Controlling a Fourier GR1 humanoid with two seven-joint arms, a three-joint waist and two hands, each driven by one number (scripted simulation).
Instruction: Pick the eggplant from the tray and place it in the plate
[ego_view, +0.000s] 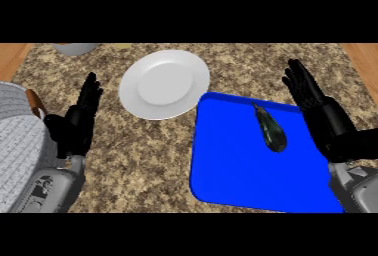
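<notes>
Nearest, blue tray (236, 170) flat on the speckled table (140, 160), dark eggplant (270, 128) lying lengthwise in its far half. Right hand (319, 112) just right of the eggplant, over the tray's edge, fingers straight, holding nothing. Left hand (74, 122) at the left, open too. Beyond, white plate (164, 83) touching the tray's far-left corner. Farthest, grey bowl (72, 48) at the top edge.

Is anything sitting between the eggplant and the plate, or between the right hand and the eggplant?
Nothing visible. The eggplant lies alone on the blue tray, the white plate is just beyond the tray's far-left corner, and the open right hand is beside it.
</notes>
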